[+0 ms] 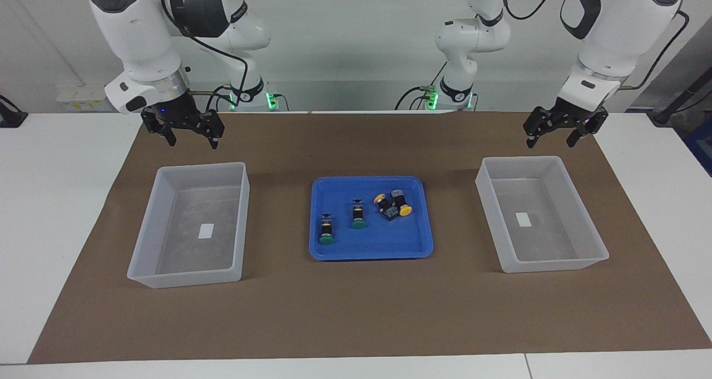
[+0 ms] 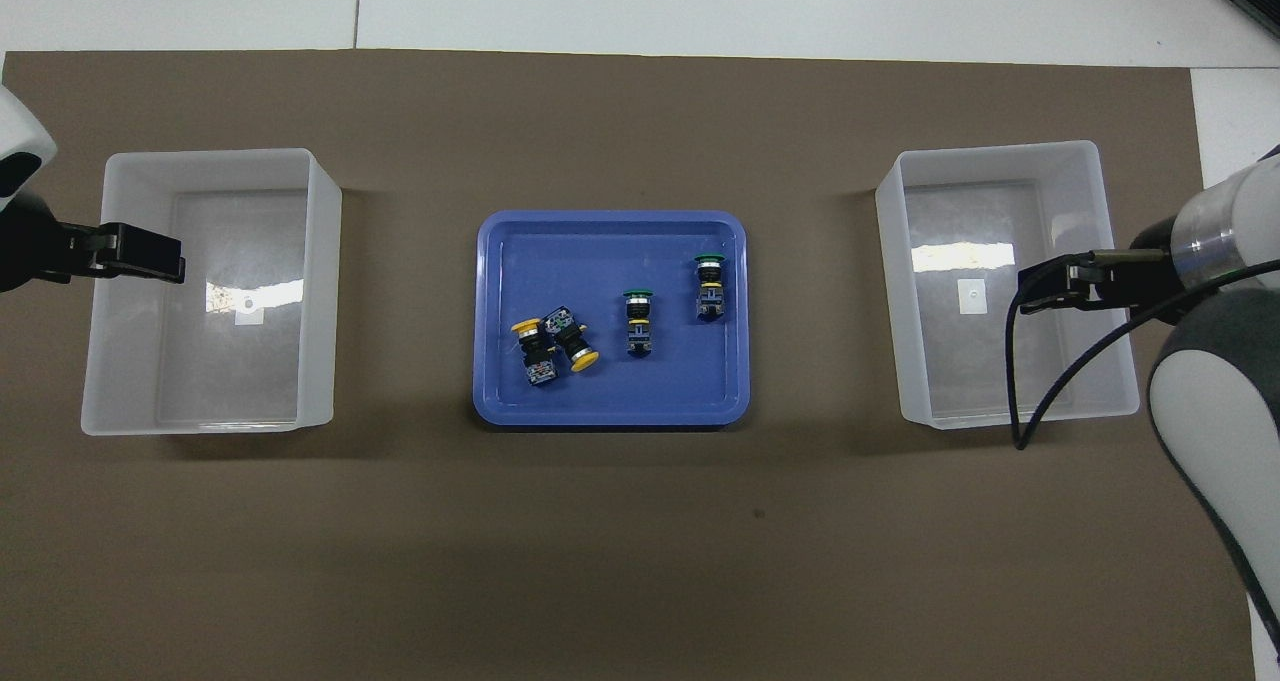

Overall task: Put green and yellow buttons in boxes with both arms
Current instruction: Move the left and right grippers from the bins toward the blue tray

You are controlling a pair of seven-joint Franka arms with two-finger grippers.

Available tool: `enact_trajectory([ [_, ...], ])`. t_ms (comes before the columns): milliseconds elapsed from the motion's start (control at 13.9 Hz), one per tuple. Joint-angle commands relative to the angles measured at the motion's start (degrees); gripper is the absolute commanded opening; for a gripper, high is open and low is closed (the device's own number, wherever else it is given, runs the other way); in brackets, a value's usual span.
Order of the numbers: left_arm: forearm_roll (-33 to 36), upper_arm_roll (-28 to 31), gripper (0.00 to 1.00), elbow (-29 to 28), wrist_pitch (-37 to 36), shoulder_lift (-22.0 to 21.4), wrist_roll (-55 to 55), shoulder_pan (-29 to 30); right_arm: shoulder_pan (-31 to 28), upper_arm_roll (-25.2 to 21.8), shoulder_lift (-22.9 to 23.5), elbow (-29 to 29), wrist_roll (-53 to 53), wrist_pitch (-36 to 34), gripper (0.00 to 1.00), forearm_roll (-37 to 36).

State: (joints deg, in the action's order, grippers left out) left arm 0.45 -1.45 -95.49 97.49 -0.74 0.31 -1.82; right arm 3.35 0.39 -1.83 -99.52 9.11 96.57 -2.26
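Observation:
Two green buttons (image 1: 326, 230) (image 1: 359, 216) and two yellow buttons (image 1: 381, 201) (image 1: 404, 208) lie in the shallow blue tray (image 1: 370, 250) at mid-table. The yellow pair touch each other. They also show in the overhead view: green buttons (image 2: 638, 319) (image 2: 710, 283), yellow buttons (image 2: 530, 345) (image 2: 574, 347). An empty translucent box (image 1: 149, 223) (image 2: 1000, 153) stands at the right arm's end, another (image 1: 591, 229) (image 2: 215, 157) at the left arm's end. My right gripper (image 1: 192, 141) (image 2: 1040, 296) is open and empty, raised over its box. My left gripper (image 1: 550, 142) (image 2: 150, 261) is open and empty, raised over the other box.
Everything sits on a brown mat (image 1: 356, 312) over a white table (image 1: 55, 201). The tray lies between the two boxes, with bare mat on either side of it. A black cable (image 2: 1040, 401) hangs from the right arm over its box.

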Motion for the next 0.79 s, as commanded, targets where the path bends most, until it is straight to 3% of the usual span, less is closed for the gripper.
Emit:
enact_trajectory([
  [0,1.0,0.0,1.00,-0.8,0.7,-0.5,0.7,-0.2,-0.3,-0.2,-0.5,-0.1,-0.1,-1.5,1.00,1.8],
  [431,0.8,-0.3,1.00,-3.5,1.4,-1.2,-1.4,-1.2,-0.8,-0.2,-0.4,-0.2,-0.1,-1.0,1.00,1.8],
  [718,0.8,-0.3,1.00,-11.5,10.3,-2.7,-15.8,-8.1,-0.9,-0.2,-0.5,-0.2,-0.1,-0.9,1.00,1.8],
])
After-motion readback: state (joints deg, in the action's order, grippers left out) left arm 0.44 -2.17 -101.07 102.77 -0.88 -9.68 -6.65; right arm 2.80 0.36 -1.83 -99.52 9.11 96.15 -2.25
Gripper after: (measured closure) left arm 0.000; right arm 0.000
